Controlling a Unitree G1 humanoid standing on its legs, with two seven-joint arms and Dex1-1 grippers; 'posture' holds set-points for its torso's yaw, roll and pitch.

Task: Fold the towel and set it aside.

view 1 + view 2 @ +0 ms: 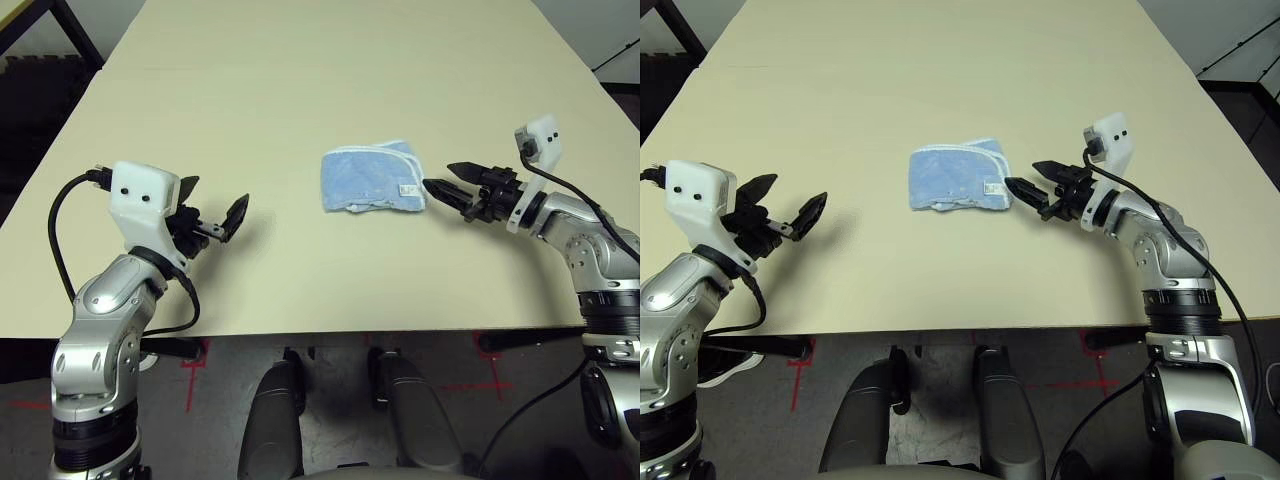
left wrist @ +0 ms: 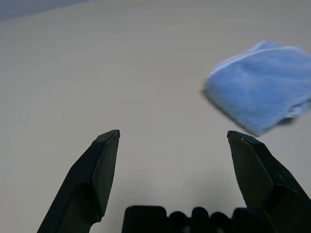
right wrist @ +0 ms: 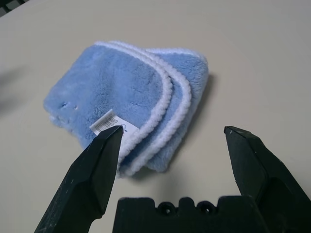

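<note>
Towel (image 1: pixel 372 181): small light-blue terry cloth, folded into a compact, roughly square bundle w/ several layers stacked. Pile looks soft and fuzzy.
Towel edging: white stitched cord runs along the layered edges; in right wrist view two or three white lines curve side by side across the top, ending at the fold nearest the right gripper.
Towel tag (image 3: pixel 106 121): small white label sticking out of the edge facing the right gripper. Faint dark marks on it, too small to read.
Writing/brands: none readable anywhere on towel or robot.
Towel place: flat on the table, near centre of the head view, slightly toward 1 o'clock of centre. Nothing touches it.
Table (image 1: pixel 300 90): plain pale cream top; towel lies on bare surface.
Right gripper (image 1: pixel 447 191): at 3 o'clock of the towel, just beside it, tips pointing at the tagged edge, a narrow gap apart. Two black fingers spread wide, holding nothing.
Left gripper (image 1: pixel 212 212): at about 8 o'clock of the towel, well apart from it, over bare table. Black fingers spread wide, nothing between them; in left wrist view the towel lies off beyond the fingers to one side.
Arms: silver forearms w/ white camera housings at wrists, black cables looping off each.
Floor: grey, red tape crosses below the table's near edge.
</note>
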